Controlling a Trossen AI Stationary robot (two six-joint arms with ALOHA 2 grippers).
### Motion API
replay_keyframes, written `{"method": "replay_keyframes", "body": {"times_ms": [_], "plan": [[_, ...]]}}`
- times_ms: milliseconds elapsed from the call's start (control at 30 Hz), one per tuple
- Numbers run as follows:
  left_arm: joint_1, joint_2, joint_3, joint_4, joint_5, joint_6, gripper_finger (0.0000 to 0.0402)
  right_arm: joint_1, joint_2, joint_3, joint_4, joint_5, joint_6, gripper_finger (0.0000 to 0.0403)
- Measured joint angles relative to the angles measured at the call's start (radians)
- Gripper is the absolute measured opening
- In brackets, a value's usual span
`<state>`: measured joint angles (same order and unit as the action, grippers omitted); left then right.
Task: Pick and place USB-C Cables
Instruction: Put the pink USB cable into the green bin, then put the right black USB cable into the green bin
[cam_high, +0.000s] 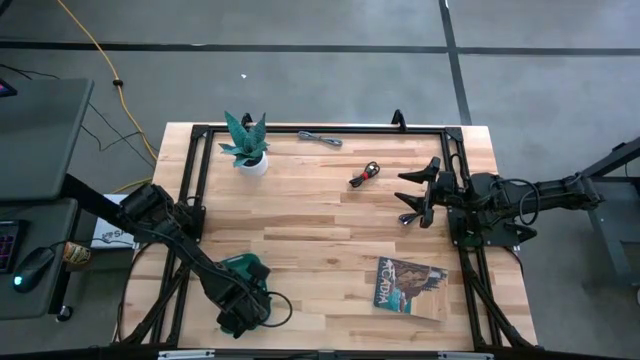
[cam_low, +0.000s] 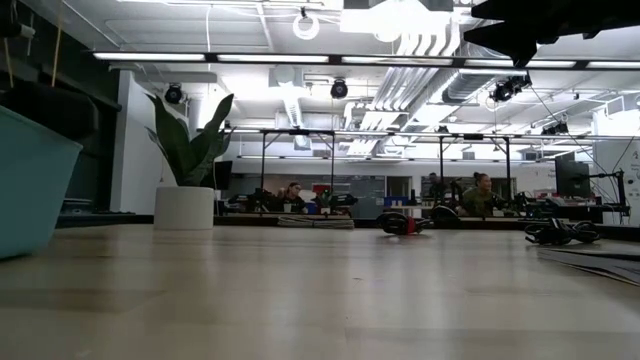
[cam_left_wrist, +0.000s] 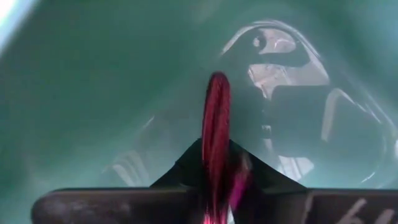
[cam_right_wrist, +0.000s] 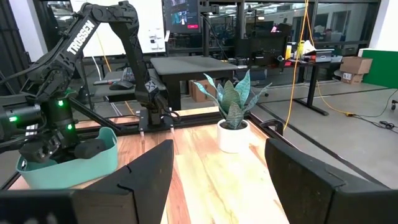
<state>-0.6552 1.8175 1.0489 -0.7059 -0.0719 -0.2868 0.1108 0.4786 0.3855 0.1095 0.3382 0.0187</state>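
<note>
A pale wooden table (cam_high: 330, 230) with a black frame is standing on a grey floor, and the low view is looking across it into a bright workshop where people are sitting at benches far behind.

At the table's near left corner the left gripper (cam_high: 243, 312) is reaching down into the teal tray (cam_high: 243, 264), with the arm covering most of the tray from above. In the left wrist view the maroon-purple cable (cam_left_wrist: 216, 134) is standing on edge between the dark fingers (cam_left_wrist: 180, 168), close against the tray's teal inner wall; the fingers are sitting nearly together around it, but whether they are pressing it or just letting go I cannot tell.

Toward the far left a small potted plant (cam_high: 246, 145) in a white pot is standing upright. Further right along the far edge the grey cable (cam_high: 320, 138) is lying as a loose bundle on the wood. Nearer the middle, and a little closer to the front, the black and red cable (cam_high: 365, 175) is lying coiled, well apart from the grey one.

To its right the right gripper (cam_high: 418, 198) is hanging above the table with its jaws spread wide and nothing between them, facing the plant across the table. A booklet (cam_high: 410, 287) with a dark cover is lying flat near the front right.
</note>
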Motion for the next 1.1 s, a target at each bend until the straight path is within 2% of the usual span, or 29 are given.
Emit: {"method": "replay_keyframes", "body": {"times_ms": [300, 467, 667, 933, 1100], "plan": [[0.008, -0.003, 0.001, -0.001, -0.002, -0.033, 0.0128, 0.0, 0.0, 0.0, 0.0, 0.0, 0.0, 0.0245], [0.009, 0.001, 0.036, -0.058, 0.008, -0.031, 0.0161, 0.0, 0.0, 0.0, 0.0, 0.0, 0.0, 0.0245], [0.02, 0.001, 0.084, -0.133, 0.029, -0.011, 0.0164, 0.0, 0.0, 0.0, 0.0, 0.0, 0.0, 0.0245], [0.045, 0.0, 0.232, -0.51, 0.038, -0.08, 0.0164, 0.0, 0.0, 0.0, 0.0, 0.0, 0.0, 0.0245], [0.047, -0.012, 0.334, -0.628, 0.007, -0.088, 0.0165, 0.0, 0.0, 0.0, -0.001, 0.0, 0.005, 0.0245]]}}
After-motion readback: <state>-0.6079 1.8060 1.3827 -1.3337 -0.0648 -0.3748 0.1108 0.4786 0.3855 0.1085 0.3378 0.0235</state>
